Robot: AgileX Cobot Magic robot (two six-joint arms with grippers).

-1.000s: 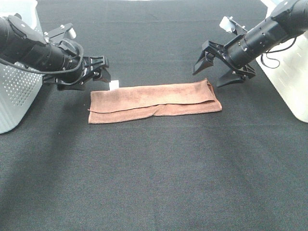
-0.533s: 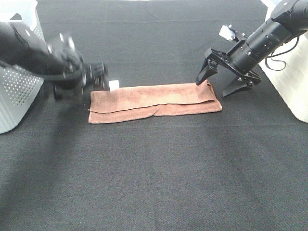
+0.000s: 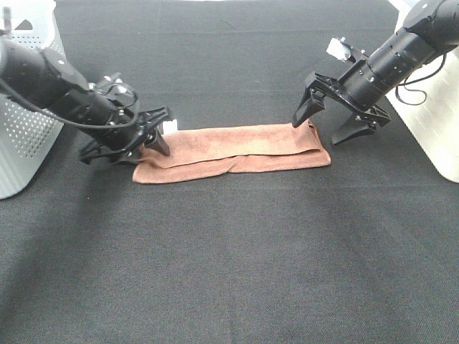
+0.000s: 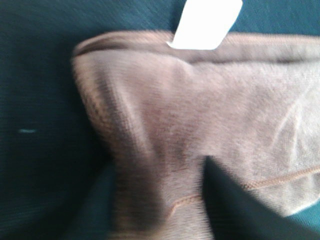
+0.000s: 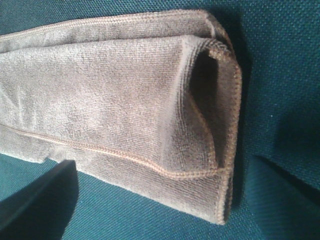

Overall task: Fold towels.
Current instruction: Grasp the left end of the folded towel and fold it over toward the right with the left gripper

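the reddish-brown towel (image 3: pixel 237 149) is lying as a long folded strip on the black table (image 3: pixel 229 272), the right gripper (image 3: pixel 317 131) is standing wide open at its right end, gripping nothing, the left gripper is half open and closing on its left end, probably risking pinching one layer and bunching it, and the white tag (image 3: pixel 170 127) is showing no readable writing.

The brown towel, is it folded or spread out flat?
Folded into a long strip: the towel shows an overlapping stitched edge lengthwise, and stacked layers at its end.
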